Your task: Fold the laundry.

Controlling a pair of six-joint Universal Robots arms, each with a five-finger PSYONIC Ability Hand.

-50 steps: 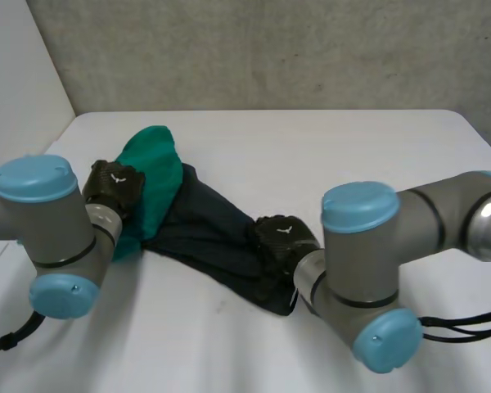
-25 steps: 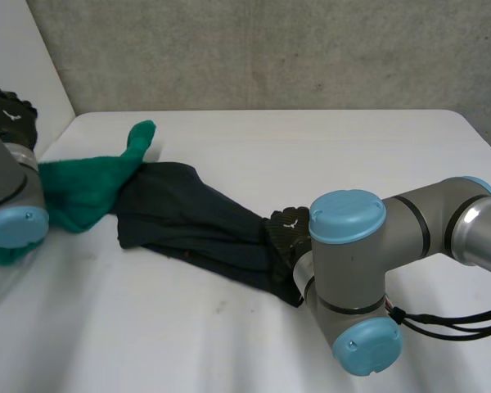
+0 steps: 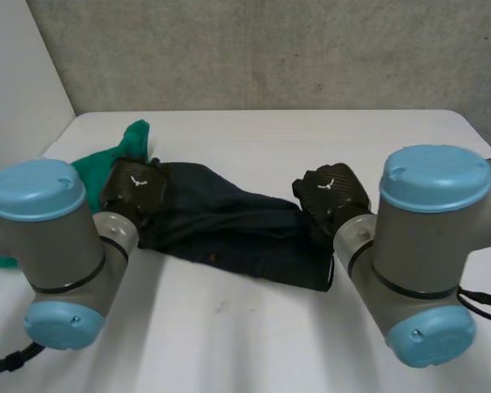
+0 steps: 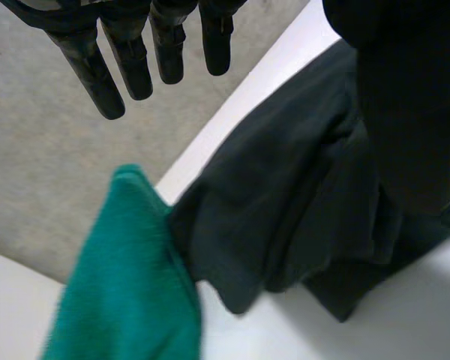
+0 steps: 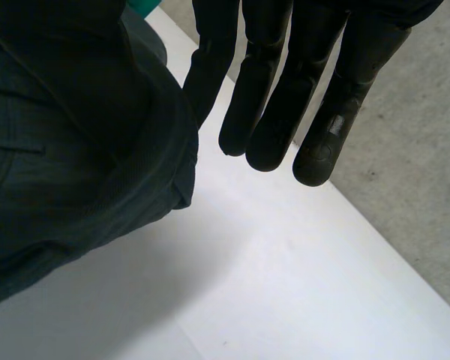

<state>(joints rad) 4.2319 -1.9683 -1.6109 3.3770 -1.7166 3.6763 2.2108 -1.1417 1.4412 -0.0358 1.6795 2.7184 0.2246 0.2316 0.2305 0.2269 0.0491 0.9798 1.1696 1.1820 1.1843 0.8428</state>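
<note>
A dark navy garment (image 3: 229, 229) lies crumpled across the middle of the white table (image 3: 311, 135). A green cloth (image 3: 106, 160) lies at its left end, partly behind my left arm. My left hand (image 3: 135, 188) hovers over the garment's left end. Its fingers (image 4: 135, 56) are straight and hold nothing, above the dark garment (image 4: 285, 225) and green cloth (image 4: 127, 285). My right hand (image 3: 331, 192) is at the garment's far right corner. There its straight fingers (image 5: 285, 97) and thumb pinch the raised edge of the dark garment (image 5: 75, 187).
A grey wall (image 3: 270, 49) runs behind the table's far edge. The table's left edge is close to the green cloth. Bare tabletop (image 5: 285, 285) spreads beyond the garment on the right and toward the front.
My left hand pulled the green cloth out left, let go of it and came back over the garment's left end. My right hand moved to the far right corner and closed on it.
</note>
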